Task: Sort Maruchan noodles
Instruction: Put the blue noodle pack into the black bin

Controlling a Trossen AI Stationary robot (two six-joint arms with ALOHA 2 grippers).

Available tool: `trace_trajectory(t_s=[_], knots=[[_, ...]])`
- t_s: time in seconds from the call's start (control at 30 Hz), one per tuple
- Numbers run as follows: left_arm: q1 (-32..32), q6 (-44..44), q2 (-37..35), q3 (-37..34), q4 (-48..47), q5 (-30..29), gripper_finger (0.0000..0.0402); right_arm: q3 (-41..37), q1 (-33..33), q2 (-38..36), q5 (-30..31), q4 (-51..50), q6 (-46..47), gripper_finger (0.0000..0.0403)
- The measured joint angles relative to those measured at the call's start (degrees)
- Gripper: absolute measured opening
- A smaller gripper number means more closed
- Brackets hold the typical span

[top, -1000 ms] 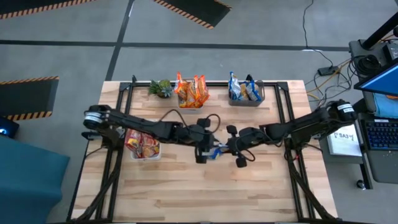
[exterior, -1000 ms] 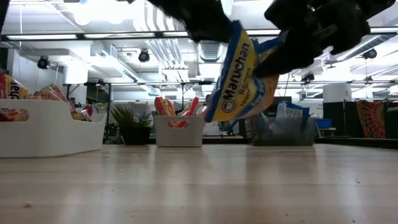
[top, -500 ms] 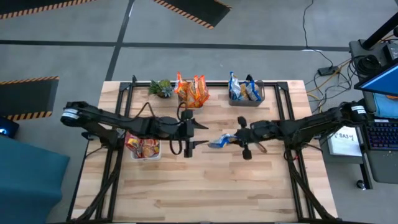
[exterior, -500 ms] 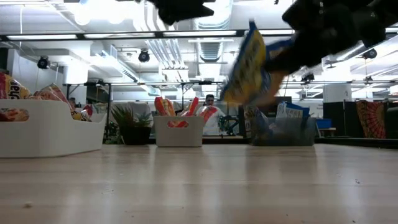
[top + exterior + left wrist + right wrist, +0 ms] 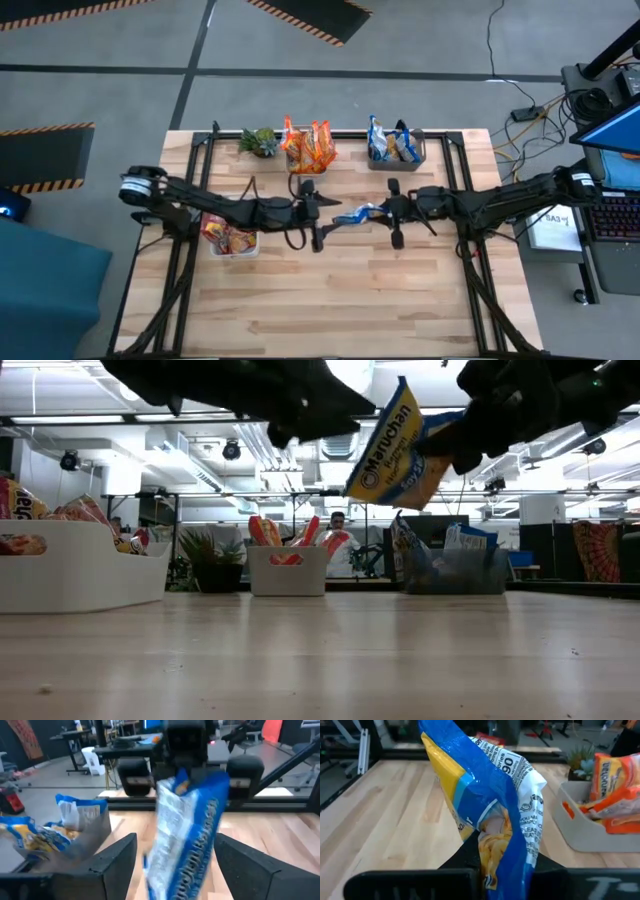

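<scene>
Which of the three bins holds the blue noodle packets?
The dark bin at the table's far edge on the right arm's side. The far middle bin holds orange packets, and the white bin under the left arm holds red ones.

Light is bright and even, coming from ceiling lamps [image 5: 180, 418] in the low view. The desk [image 5: 320, 660] there shows soft glare. In the left wrist view the blue packet [image 5: 187, 835] is blurred, the background soft.
</scene>
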Motion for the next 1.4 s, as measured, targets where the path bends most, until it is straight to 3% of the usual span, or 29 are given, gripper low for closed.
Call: trace_trajectory(t_s=[0.27, 0.53, 0.77, 1.07, 1.2, 1.4], knots=[[-0.19, 1.23, 5.84, 3.44, -0.1, 0.11, 0.0277, 1.18, -0.76, -0.25, 0.0, 0.11, 1.14, 0.0029], [-0.17, 1.85, 9.03, 6.62, 0.1, -0.69, 0.0267, 1.66, -0.76, 0.01, 0.02, 0.26, 1.14, 0.0029], [-0.15, 2.72, 10.47, 8.11, -0.04, -3.7, 0.0188, 1.75, -0.76, 0.03, 0.0, 0.26, 2.03, 0.0051], [-0.17, 1.8, 10.25, 8.09, -1.47, -4.5, 0.0044, 1.75, -0.76, -1.55, 4.53, -0.01, 4.09, 0.0155], [-0.13, 1.72, 7.63, 8.09, -5.82, -8.99, 0.003, 1.77, -0.76, -4.34, 7.17, -0.78, 5.34, 0.0191], [2.85, 1.36, -1.45, 8.14, -20.95, -24.07, 0.0037, 2.21, -0.76, -9.79, 10.69, -3.36, 10.41, 0.0212]])
